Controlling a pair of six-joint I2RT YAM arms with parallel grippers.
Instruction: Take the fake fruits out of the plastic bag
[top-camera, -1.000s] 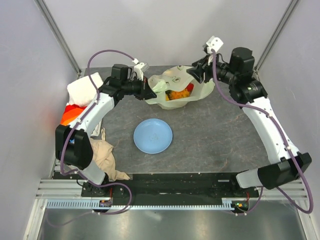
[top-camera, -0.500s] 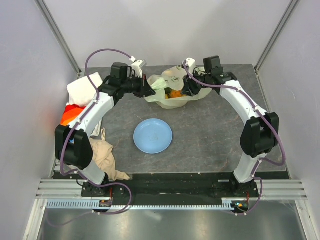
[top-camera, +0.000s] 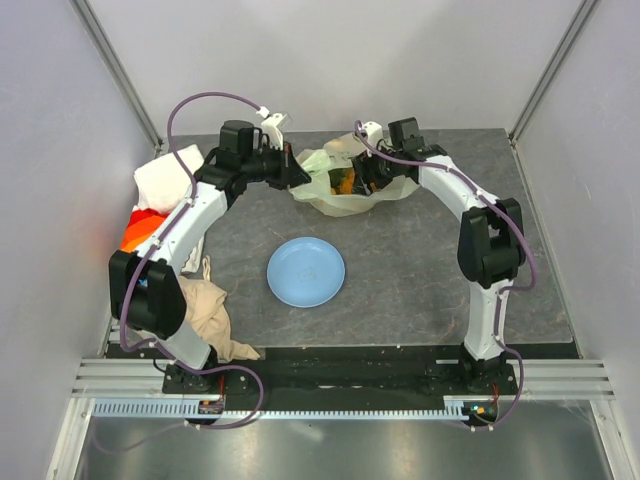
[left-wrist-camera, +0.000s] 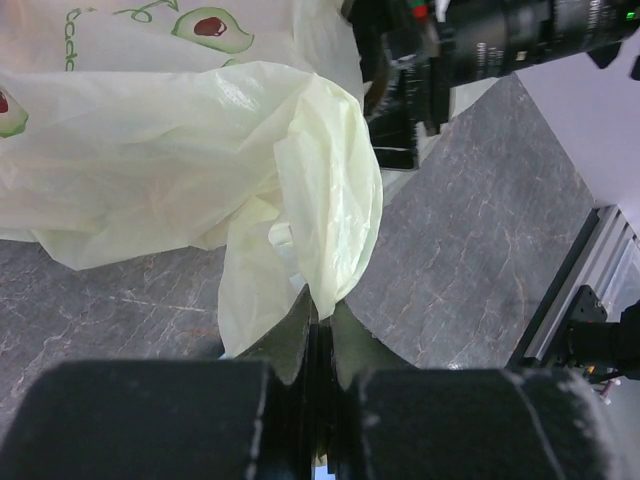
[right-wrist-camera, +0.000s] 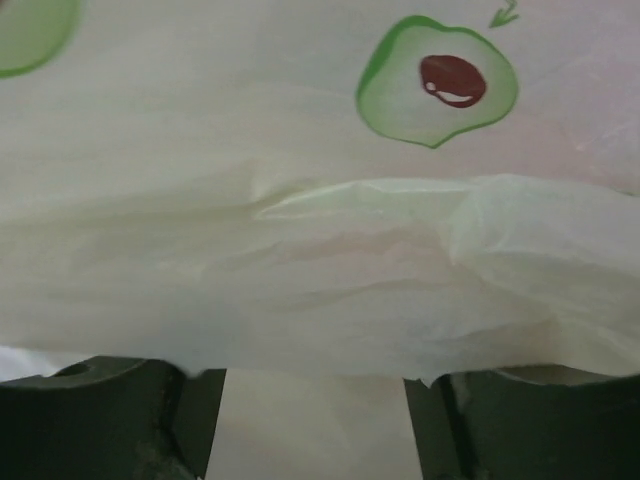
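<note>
The pale yellow-green plastic bag (top-camera: 335, 198) lies at the back middle of the table. An orange fake fruit (top-camera: 343, 182) shows through its mouth; a green item shows beside it. My left gripper (top-camera: 298, 172) is shut on a bag handle at the bag's left side, and in the left wrist view (left-wrist-camera: 320, 305) the film (left-wrist-camera: 200, 150) is pinched between the closed fingers. My right gripper (top-camera: 362, 180) is at the bag's mouth from the right. In the right wrist view its fingers (right-wrist-camera: 100, 420) stand wide apart and hold nothing, with bag film (right-wrist-camera: 300, 250) filling the frame.
A light-blue plate (top-camera: 306, 272) sits in the middle of the table. A beige cloth (top-camera: 205, 310) lies front left. A white cloth (top-camera: 165, 180) and an orange-red item (top-camera: 140, 228) lie at the left edge. The right arm (left-wrist-camera: 480, 50) shows beyond the bag in the left wrist view.
My right arm has swung in from the back right to the bag's mouth. My left gripper has kept hold of the handle and shifted slightly back.
</note>
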